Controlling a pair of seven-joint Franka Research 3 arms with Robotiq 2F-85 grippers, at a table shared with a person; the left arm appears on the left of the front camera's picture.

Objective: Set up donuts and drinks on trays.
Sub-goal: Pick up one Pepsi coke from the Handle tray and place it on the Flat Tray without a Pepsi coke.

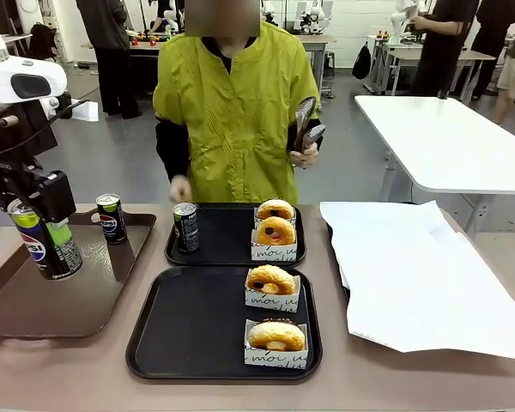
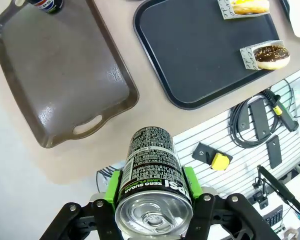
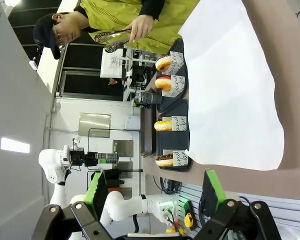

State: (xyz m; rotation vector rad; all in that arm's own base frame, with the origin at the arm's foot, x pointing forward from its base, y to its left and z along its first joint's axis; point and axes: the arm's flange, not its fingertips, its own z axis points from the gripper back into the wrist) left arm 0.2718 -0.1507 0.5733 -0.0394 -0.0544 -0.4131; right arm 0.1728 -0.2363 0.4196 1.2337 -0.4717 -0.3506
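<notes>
Over brown tray (image 1: 34, 318): black Pepsi can (image 1: 45, 240), green band, gripped.

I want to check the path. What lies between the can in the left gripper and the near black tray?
In the front view, only the brown tray's right side and a bare strip of table separate the held can from the near black tray.

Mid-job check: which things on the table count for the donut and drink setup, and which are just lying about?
For the job:
near black tray
far black tray
four donuts
can on far tray
can in left gripper
can on brown tray

Lying about:
brown tray
white paper
</notes>
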